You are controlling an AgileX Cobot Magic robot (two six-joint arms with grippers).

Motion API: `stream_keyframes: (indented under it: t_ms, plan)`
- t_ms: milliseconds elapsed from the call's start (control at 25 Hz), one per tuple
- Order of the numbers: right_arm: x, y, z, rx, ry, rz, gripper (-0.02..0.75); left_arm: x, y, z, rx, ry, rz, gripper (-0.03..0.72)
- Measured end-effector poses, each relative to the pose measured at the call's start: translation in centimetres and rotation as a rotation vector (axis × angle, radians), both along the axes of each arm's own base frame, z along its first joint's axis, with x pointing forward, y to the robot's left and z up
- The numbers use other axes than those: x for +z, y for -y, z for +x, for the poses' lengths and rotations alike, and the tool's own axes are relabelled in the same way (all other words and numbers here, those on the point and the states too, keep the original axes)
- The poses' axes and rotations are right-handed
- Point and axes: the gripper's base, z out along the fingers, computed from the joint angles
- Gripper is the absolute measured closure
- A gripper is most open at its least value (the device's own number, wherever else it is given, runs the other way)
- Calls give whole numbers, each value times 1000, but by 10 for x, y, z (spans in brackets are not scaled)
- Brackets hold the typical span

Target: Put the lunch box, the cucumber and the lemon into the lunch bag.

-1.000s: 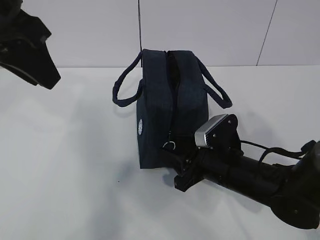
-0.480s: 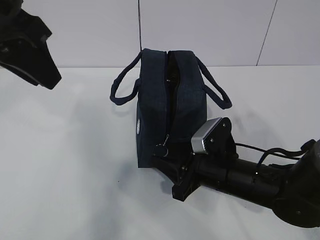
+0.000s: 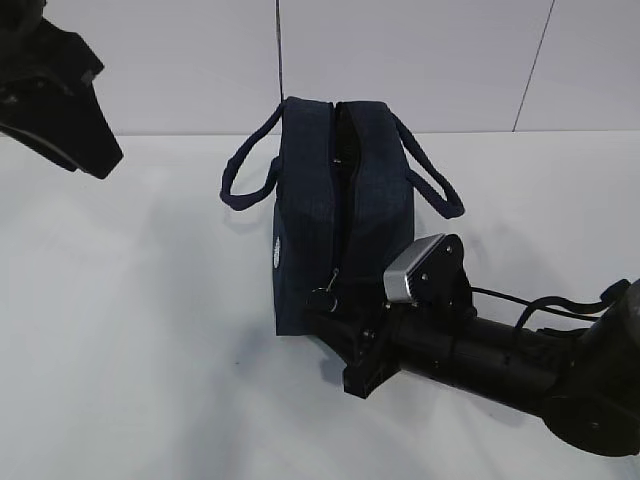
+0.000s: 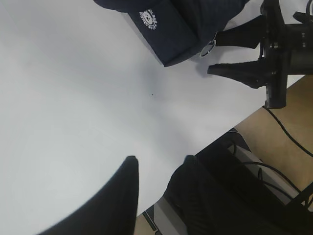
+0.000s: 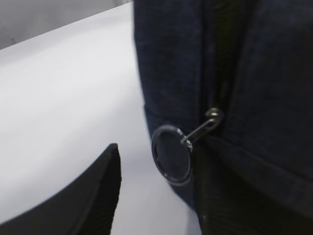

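While my left claw hangs idle with jaws apart, high over the bare left side of the bench, the lunch bag stands mid-bench on its end, its zipper mostly parted along the top. My right claw, jaws apart and gripping nothing, sits at the bag's near foot beside the ring pull. Lunch box, cucumber and lemon are nowhere visible; whether they're packed, I can't tell.

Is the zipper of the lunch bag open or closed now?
Mostly open: the lunch bag shows a dark gap from the top down, and its ring pull hangs low on the front end.
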Motion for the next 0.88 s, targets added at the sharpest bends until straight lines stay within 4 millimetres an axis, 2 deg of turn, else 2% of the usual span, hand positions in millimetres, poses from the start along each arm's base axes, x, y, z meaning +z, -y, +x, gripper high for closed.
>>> stream_keyframes:
  t_ms: [280,880]
  plan:
    - [1,4,6,-102,-51,51,367,0,0,0,0,0,0,469]
    - [0,-3,-4,22,-110,70,367,0,0,0,0,0,0,469]
